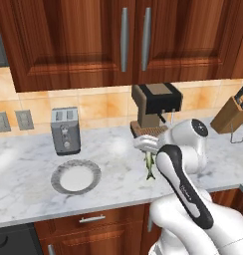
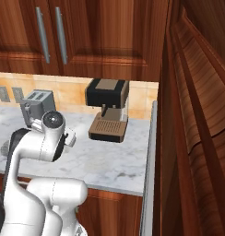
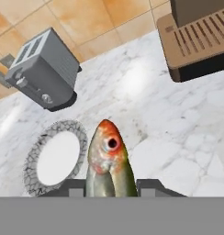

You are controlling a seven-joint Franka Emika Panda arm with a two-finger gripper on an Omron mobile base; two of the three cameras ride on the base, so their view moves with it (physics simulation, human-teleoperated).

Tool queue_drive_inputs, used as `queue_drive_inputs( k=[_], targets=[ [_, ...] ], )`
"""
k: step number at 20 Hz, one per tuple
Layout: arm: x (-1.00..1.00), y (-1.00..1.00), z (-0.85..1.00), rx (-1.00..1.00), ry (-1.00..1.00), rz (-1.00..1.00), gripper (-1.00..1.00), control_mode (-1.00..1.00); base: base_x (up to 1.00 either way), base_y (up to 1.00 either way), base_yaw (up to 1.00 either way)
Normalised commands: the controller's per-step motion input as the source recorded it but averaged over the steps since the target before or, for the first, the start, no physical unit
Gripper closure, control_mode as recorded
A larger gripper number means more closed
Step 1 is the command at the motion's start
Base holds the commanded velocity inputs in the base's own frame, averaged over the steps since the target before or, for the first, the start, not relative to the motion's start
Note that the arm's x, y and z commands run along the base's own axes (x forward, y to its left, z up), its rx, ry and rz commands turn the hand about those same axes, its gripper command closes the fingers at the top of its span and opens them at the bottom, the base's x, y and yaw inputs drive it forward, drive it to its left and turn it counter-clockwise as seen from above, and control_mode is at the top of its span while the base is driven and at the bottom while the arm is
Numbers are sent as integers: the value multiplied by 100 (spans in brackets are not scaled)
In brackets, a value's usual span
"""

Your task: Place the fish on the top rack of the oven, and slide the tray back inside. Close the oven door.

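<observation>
The fish (image 1: pixel 150 165) hangs tail down above the marble counter, with my gripper (image 1: pixel 146 149) shut near its head end. In the hand view the fish (image 3: pixel 108 160) fills the lower middle, its reddish head and eye pointing away from the fingers (image 3: pixel 153 187) that hold it on either side. The gripper is lifted off the counter, to the right of the plate and in front of the coffee machine. The oven, its top rack and its door are out of view.
A round patterned plate (image 1: pixel 58 177) lies on the counter (image 1: pixel 24 169) at left, with a grey toaster (image 1: pixel 65 129) behind it. A brown coffee machine (image 1: pixel 154 107) stands at the back. A knife block (image 1: pixel 232 113) sits at far right. A tall wooden cabinet (image 2: pixel 197 138) borders the counter's right end.
</observation>
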Motion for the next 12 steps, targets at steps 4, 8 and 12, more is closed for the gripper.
queue_drive_inputs(
  k=[4,8,12],
  targets=[
    [-3,3,-17,0,14,8,100,-100,0,0,0],
    [-17,33,-40,0,19,37,100,-100,0,0,0],
    [9,54,-46,0,12,70,100,-100,0,0,0]
  ],
)
